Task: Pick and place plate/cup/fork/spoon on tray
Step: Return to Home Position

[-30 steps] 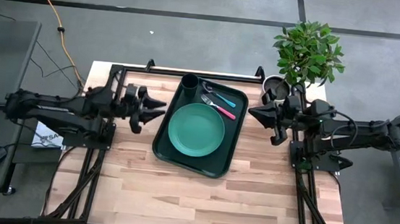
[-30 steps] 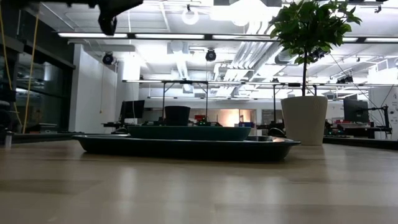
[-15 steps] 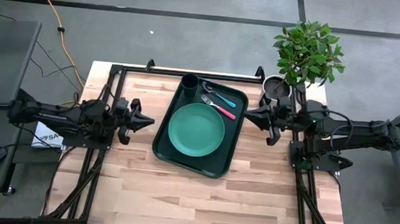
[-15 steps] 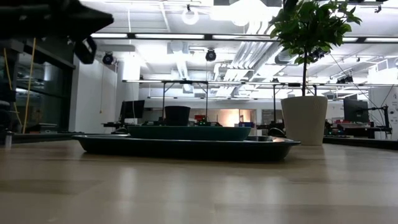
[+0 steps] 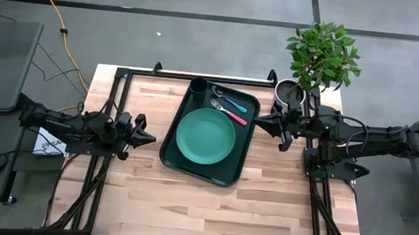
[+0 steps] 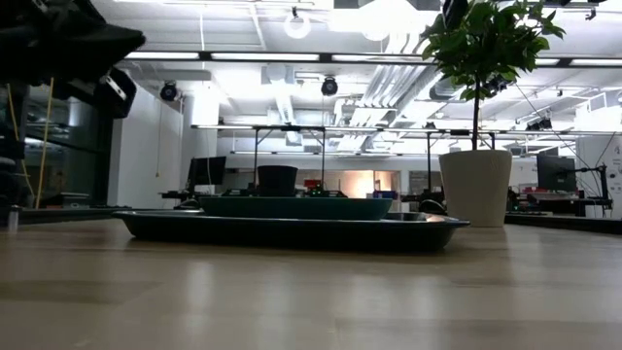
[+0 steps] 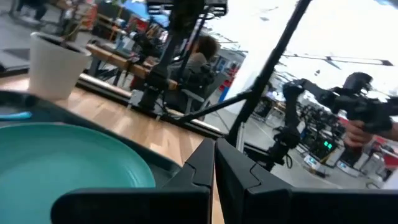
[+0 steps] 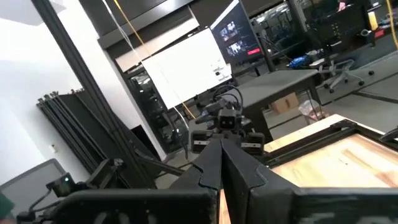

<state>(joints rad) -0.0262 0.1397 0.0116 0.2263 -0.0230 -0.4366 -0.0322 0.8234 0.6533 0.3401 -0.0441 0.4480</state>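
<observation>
fork (image 5: 234,117), spoon (image 5: 232,103): low view, hidden behind tray (image 6: 292,230) rim
cup (image 6: 277,180): base hidden behind plate (image 6: 296,206)
plate, left wrist view: cut off, 7 o'clock
left arm (image 6: 58,44): blurred, cut off, 10 o'clock

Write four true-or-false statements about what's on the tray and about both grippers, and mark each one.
1. The plate lies on the tray. True.
2. The cup stands on the bare table. False: it stands on the tray, in a corner past the plate.
3. The left gripper holds the fork. False: the fork lies on the tray beside the spoon; the left gripper is shut and empty, off the tray's left side.
4. The right gripper is shut and empty. True.
</observation>
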